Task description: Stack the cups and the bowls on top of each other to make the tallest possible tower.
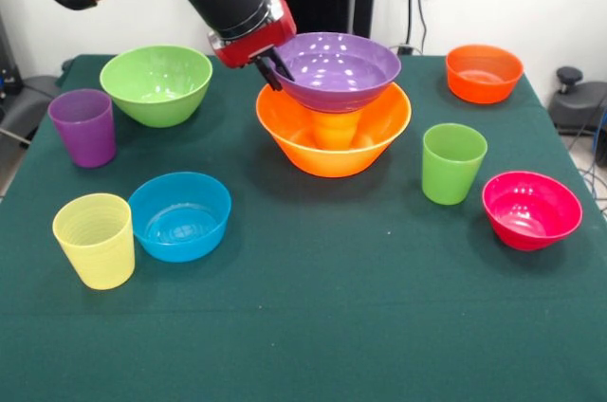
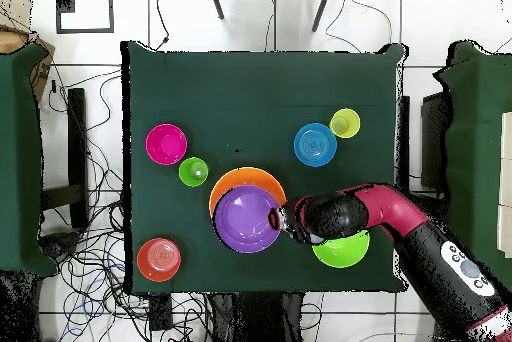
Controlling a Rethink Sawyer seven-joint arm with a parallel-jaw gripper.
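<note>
The red and black arm's gripper (image 1: pixel 277 68) has its jaws clamped on the left-side rim of the wide glossy purple plastic bowl (image 1: pixel 339 70), one finger inside the lip and one outside, as far as the front view shows. That bowl sits mouth up over the large orange-yellow plastic bowl (image 1: pixel 332 137), resting on an upright orange plastic cup (image 1: pixel 334 127) standing in the big bowl's middle. So the tower (image 2: pixel 246 216) is three pieces high, near the centre of the green-clothed desk (image 1: pixel 313 326).

The relation that matters: the purple bowl's axis is close to vertical but looks a little tilted, though roughly centred left to right on the cup beneath. I'd judge that letting go calls for the bowl to be level first, or it may slide off.

Scattered about, all mouth up, wait the light green bowl (image 1: pixel 156 83), blue bowl (image 1: pixel 179 215), pink-red bowl (image 1: pixel 531 210), orange-red bowl (image 1: pixel 484 72), and the purple cup (image 1: pixel 83 127), pale yellow cup (image 1: pixel 94 239) and green cup (image 1: pixel 452 163).
</note>
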